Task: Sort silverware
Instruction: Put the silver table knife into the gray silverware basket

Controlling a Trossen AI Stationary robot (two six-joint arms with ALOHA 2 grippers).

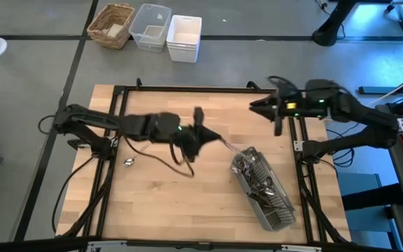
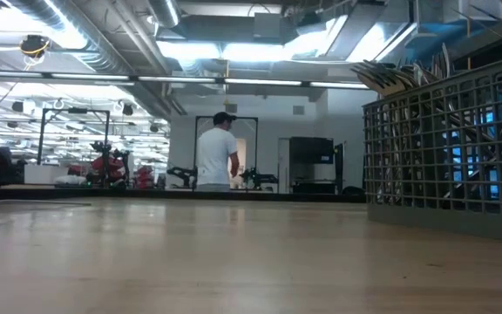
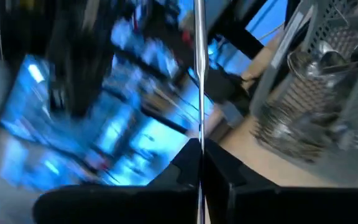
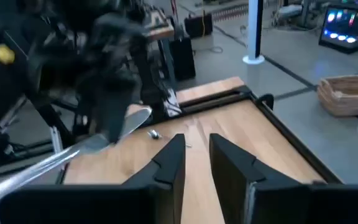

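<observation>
My left gripper (image 1: 203,138) is over the middle of the table, shut on one slim piece of silverware (image 3: 199,74). That piece points toward the grey slatted caddy (image 1: 263,187), which stands upright near the table's right near corner. The caddy holds several forks, spoons and knives (image 3: 319,68); their ends stick out of its top (image 2: 399,77). A small shiny piece (image 1: 128,162) lies alone on the table's left part. My right gripper (image 4: 196,155) is open and hangs over the far right part of the table (image 1: 257,105), touching nothing. My left gripper pinches the slim silver piece between its two shut fingers (image 3: 219,165), along the fingers' length. The shaft (image 3: 199,134) runs straight out past the fingertips toward the caddy. The piece is lifted clear of the table (image 4: 126,121); which end is in the fingers I cannot tell.
Beyond the table's far edge stand a wicker basket (image 1: 112,24), a clear bin (image 1: 150,26) and a white bin (image 1: 185,36). Black frame rails (image 1: 187,89) edge the table. Bare wood (image 1: 180,203) lies near the front. A person (image 2: 216,157) stands far off in the room.
</observation>
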